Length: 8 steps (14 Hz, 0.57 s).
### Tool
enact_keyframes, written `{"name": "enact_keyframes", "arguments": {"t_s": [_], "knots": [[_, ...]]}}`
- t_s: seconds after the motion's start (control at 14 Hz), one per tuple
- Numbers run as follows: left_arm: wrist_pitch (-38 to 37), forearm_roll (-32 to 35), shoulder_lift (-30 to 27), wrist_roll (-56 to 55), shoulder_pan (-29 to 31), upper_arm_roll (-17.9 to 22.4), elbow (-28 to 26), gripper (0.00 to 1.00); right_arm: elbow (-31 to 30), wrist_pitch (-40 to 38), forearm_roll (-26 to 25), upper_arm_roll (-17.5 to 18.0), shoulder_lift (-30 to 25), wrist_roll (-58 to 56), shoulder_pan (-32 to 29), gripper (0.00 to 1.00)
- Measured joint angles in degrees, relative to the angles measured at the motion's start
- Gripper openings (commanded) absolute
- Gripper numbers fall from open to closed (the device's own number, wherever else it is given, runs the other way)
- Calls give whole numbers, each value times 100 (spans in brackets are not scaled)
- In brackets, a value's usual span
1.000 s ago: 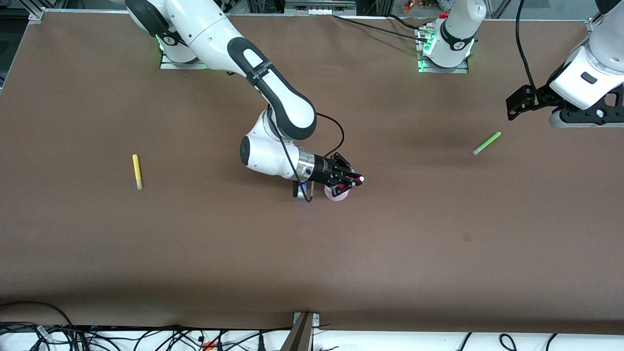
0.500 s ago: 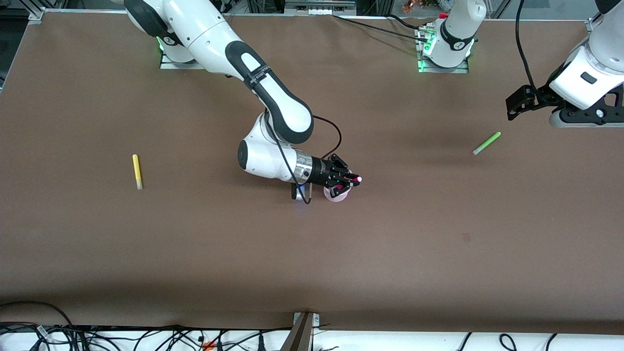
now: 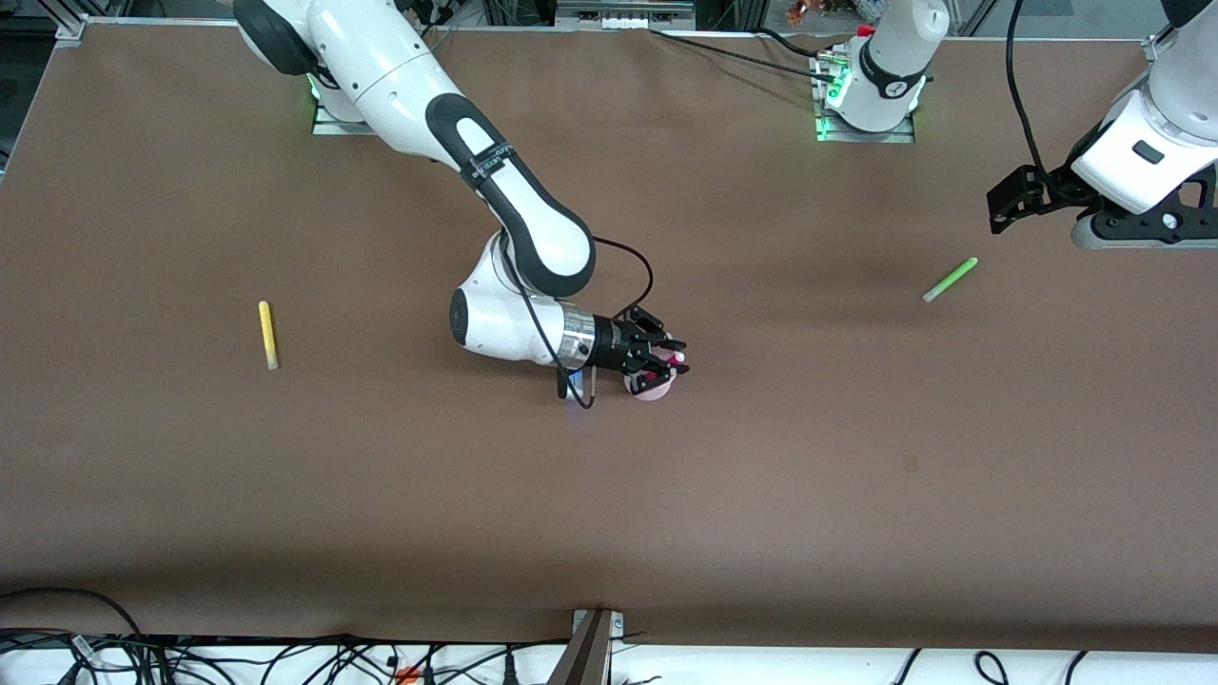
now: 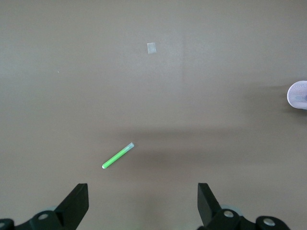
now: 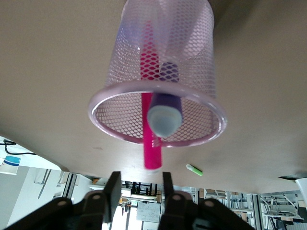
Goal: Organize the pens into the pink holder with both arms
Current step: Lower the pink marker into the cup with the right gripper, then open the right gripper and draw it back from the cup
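The pink holder (image 3: 657, 390) stands mid-table, a mesh cup (image 5: 192, 52) also seen small in the left wrist view (image 4: 298, 95). A magenta pen (image 5: 151, 143) and a dark purple pen (image 5: 164, 112) stand inside it. My right gripper (image 3: 671, 362) hovers just over the holder's rim, open (image 5: 141, 176), with nothing between its fingers; the magenta pen's end sits just off the fingertips. A green pen (image 3: 950, 280) (image 4: 118, 155) lies toward the left arm's end of the table. My left gripper (image 3: 1011, 200) waits open (image 4: 142, 189) above the table beside it. A yellow pen (image 3: 268, 334) lies toward the right arm's end.
A small pale mark (image 3: 911, 463) (image 4: 151, 48) sits on the brown table, nearer the front camera than the green pen. Cables run along the table's front edge (image 3: 609, 642). The arm bases (image 3: 866, 114) stand along the back.
My right gripper has opened and let go of the magenta pen, which now stands lower in the holder. The right arm shifted slightly toward its own end. The left arm has not moved.
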Motion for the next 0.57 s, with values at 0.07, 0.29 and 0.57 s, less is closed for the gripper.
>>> {"name": "enact_keyframes", "arguments": {"t_s": [0.07, 0.29, 0.57], "knots": [[-2, 0, 0, 0, -2, -4, 0, 100, 18, -3, 0, 1, -11, 0, 1, 99], [-2, 0, 0, -8, -5, -92, 0, 100, 81, -24, -28, -4, -138, -10, -1, 100], [-28, 0, 0, -15, 7, -105, 0, 100, 60, -310, -1233, -179, -596, -25, -15, 100]]}}
